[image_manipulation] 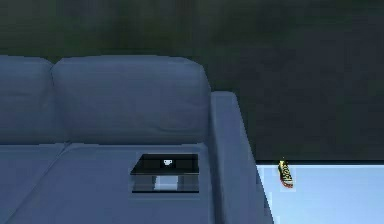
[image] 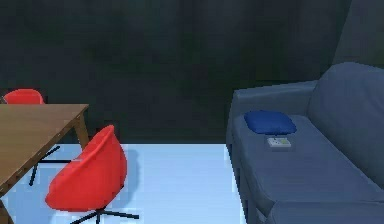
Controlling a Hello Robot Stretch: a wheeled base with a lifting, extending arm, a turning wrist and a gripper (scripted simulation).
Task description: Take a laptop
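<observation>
Laptop [image_manipulation: 168,172] flat on sofa [image_manipulation: 110,100] seat, just beside armrest [image_manipulation: 235,150], long axis left-right; direction from claw, claw state: can't tell.

A blue sofa [image: 330,150] is set before a dark wall [image: 170,60]; a wooden table [image: 30,135] and red chairs [image: 92,175] are placed on pale floor [image: 180,185].

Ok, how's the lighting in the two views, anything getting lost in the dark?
Forward view: the back wall is almost black, the floor pale and bright, so the red chair stands out. Arm side view: the wall is just as dark; the flat dark thing, perhaps the laptop, lies on the sofa seat with little contrast, only pale glints on its top.
</observation>
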